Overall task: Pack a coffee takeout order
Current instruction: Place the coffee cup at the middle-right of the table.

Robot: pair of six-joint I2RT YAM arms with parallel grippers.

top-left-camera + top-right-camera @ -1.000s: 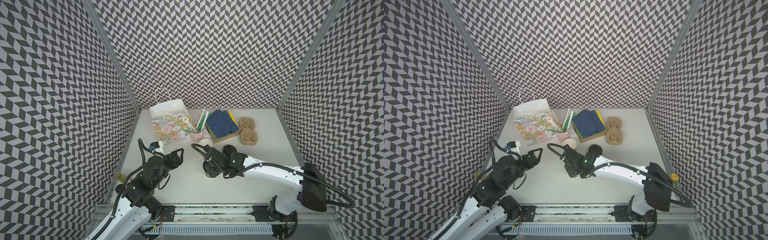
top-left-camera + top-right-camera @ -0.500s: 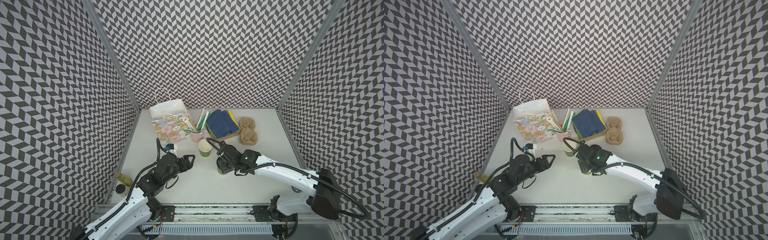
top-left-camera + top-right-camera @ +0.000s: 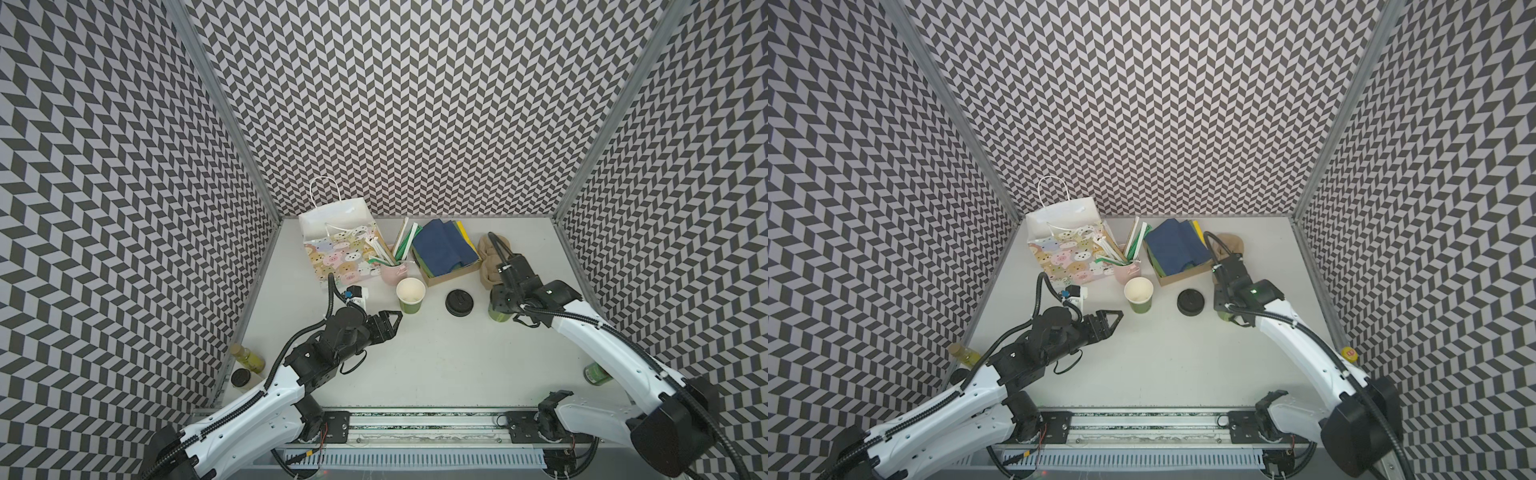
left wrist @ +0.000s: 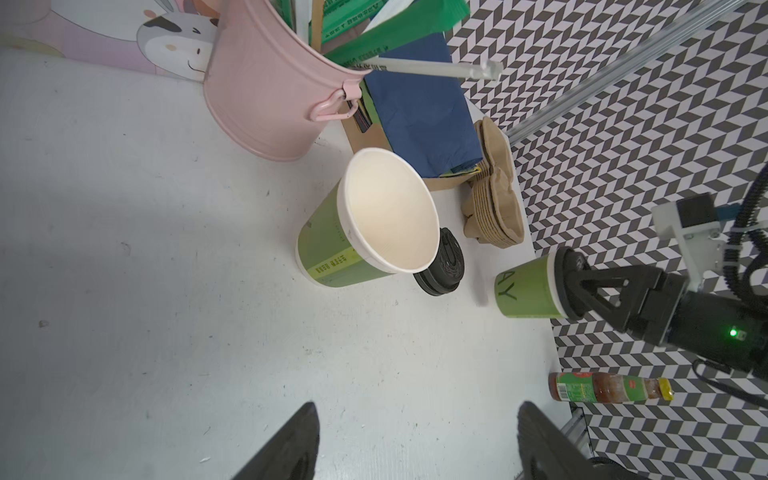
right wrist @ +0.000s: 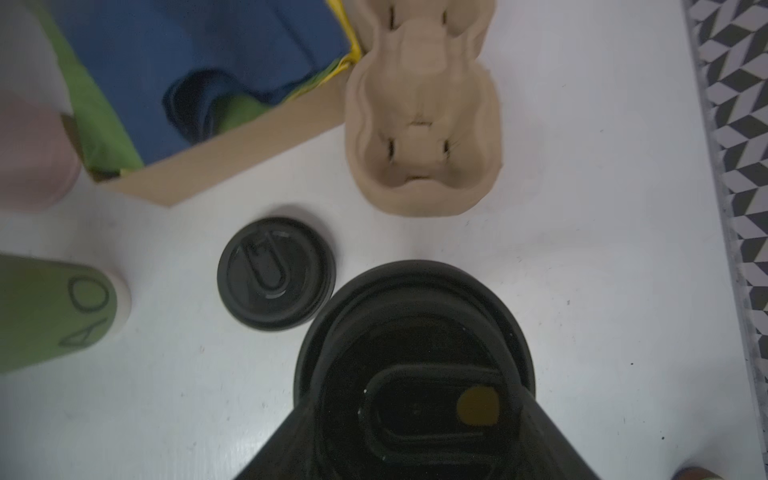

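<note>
Swung rightward, the right tool (image 4: 567,286) clenches the lidded green cup (image 4: 524,289) near the cup carrier (image 5: 424,116) for loading, while the left tool (image 3: 394,323) hangs released.

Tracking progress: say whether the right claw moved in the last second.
Yes: the right claw, gripping a lidded cup, moved from the middle of the table toward the cup carrier.

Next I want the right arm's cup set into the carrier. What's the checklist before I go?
1. Grip of right gripper on lidded cup: ok.
2. Seating of fitted lid: ok.
3. Pockets of top carrier empty: ok.
4. That cup clear of table: cannot tell.
5. Clearance: left gripper open, apart from open cup: ok.
6. Capping of open cup: not ok; loose lid lies on the table beside it.
</note>
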